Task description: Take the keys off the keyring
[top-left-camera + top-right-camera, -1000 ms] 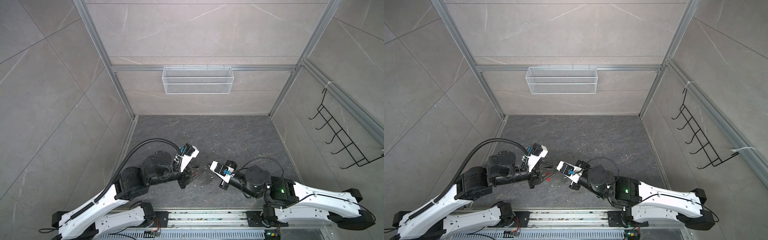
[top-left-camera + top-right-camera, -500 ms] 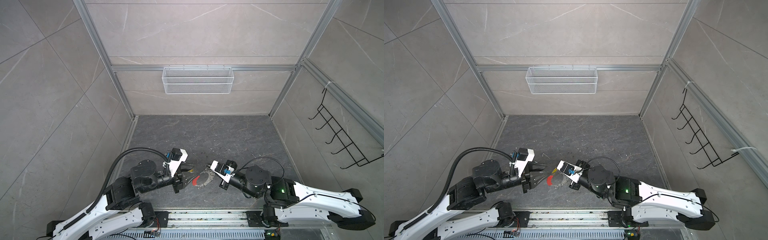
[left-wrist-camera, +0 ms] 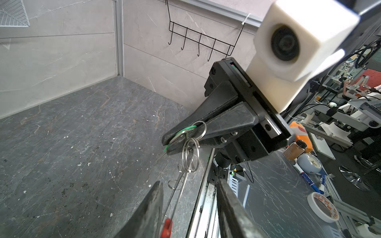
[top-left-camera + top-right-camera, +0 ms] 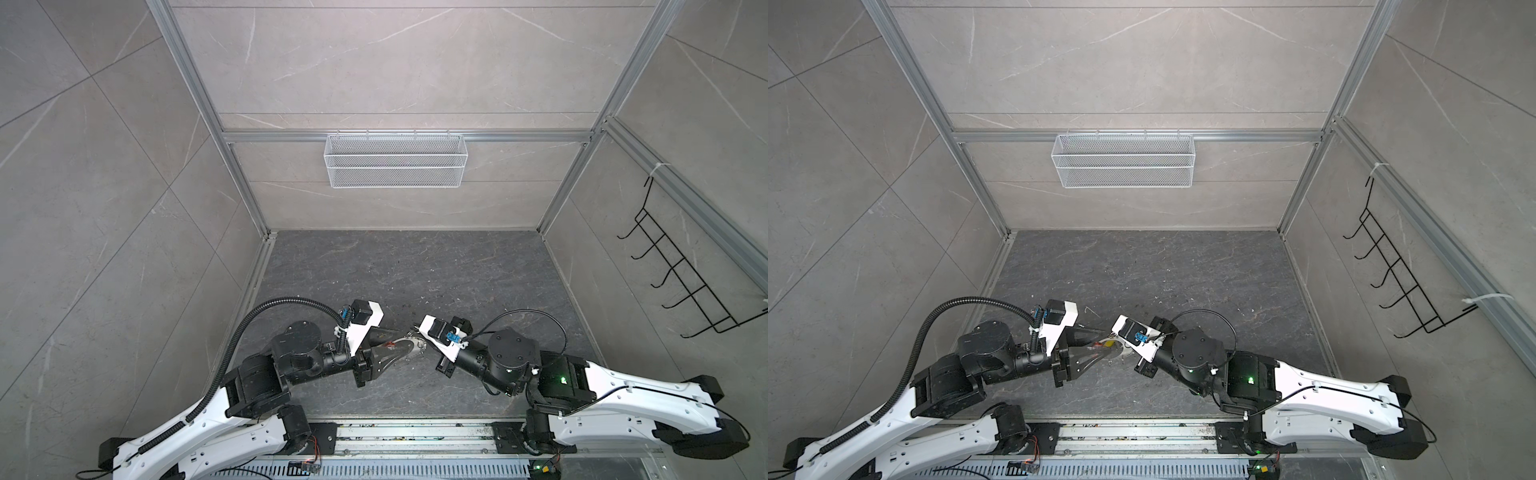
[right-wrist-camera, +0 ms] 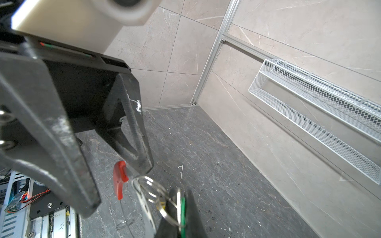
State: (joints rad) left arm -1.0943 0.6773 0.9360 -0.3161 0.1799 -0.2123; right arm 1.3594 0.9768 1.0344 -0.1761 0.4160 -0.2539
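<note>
My right gripper (image 3: 166, 145) is shut on the green-tagged key (image 5: 183, 208) and holds the bunch above the dark floor. Small silver split rings (image 3: 190, 156) hang from it. The keyring's thin wire (image 3: 177, 195) runs down from them to its red sleeve (image 3: 167, 226). My left gripper (image 3: 189, 183) is open, one finger (image 3: 148, 210) on each side of that wire, with the red sleeve beside one inner face. In a top view the yellow key tag (image 4: 1108, 343) shows between the left gripper's (image 4: 1102, 345) fingers. The right gripper's tips are hidden under its wrist camera in both top views.
A white mesh basket (image 4: 395, 166) hangs on the back wall and a black hook rack (image 4: 685, 282) on the right wall. The metal front rail (image 4: 415, 432) runs just behind both arms.
The left gripper drew back left, then came right onto the keyring, its jaws opening wider around the wire. The right gripper has held still with the key.
</note>
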